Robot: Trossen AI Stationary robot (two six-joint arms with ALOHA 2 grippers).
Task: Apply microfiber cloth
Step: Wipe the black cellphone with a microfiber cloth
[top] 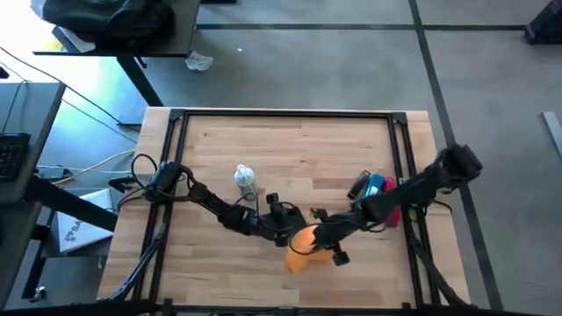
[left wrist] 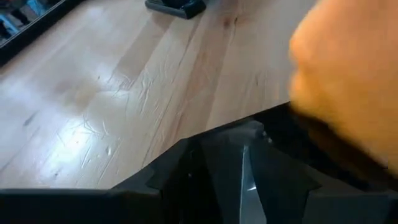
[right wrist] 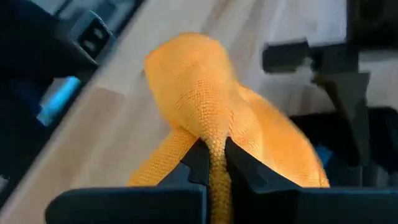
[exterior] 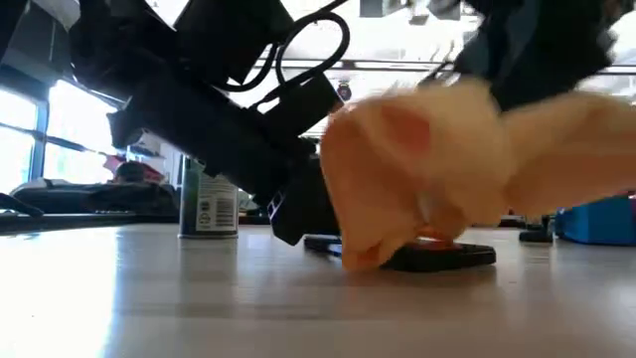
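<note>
The bright orange microfiber cloth (top: pixel 301 248) hangs bunched over a black phone (exterior: pixel 452 259) that lies flat on the wooden table near its front edge. My right gripper (right wrist: pixel 214 154) comes in from the table's right and is shut on the cloth. My left gripper (top: pixel 285 226) reaches in from the left and stands at the phone's left end (exterior: pixel 318 242), its fingertips close together. The cloth hides most of the phone's top. My left gripper meets the phone's left edge (left wrist: pixel 283 115) with its fingertips drawn together, slanting down from the table's left. The cloth and the gripper itself hide the exact hold. The phone stays flat on the table. My right gripper pinches a bunched fold of the cloth (right wrist: pixel 214 134) between its two fingers, several layers thick. It comes slanting down from the table's right. The cloth bulges out beyond the fingertips, and its lower part (exterior: pixel 397 239) rests on the phone.
A small spray bottle (top: pixel 246 180) stands upright behind and left of the phone. A blue object (top: pixel 378 186) with a dark item beside it lies at the right. Black frame rails (top: pixel 176 158) run along the table's edges. Bare wood lies at the far side.
</note>
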